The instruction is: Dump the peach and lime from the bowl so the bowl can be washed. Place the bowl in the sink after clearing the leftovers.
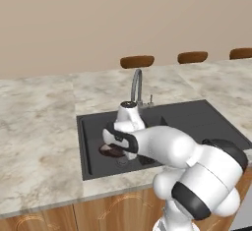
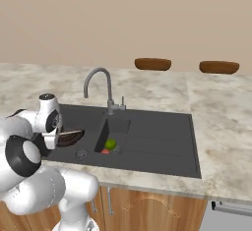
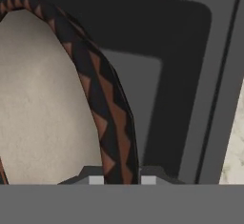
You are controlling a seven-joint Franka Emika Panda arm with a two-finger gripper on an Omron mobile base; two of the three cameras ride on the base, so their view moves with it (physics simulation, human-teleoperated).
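The gripper [image 3: 122, 179] pinches the bowl's [image 3: 43, 99] rim between its fingertips, holding the bowl low over the left basin of the sink [image 2: 162, 136], just above the drain. The lime [image 2: 110, 144] and peach [image 2: 105, 151] lie together in the small middle basin, to the bowl's right. The bowl looks empty, so what remains is probably a short drop straight down and a release.
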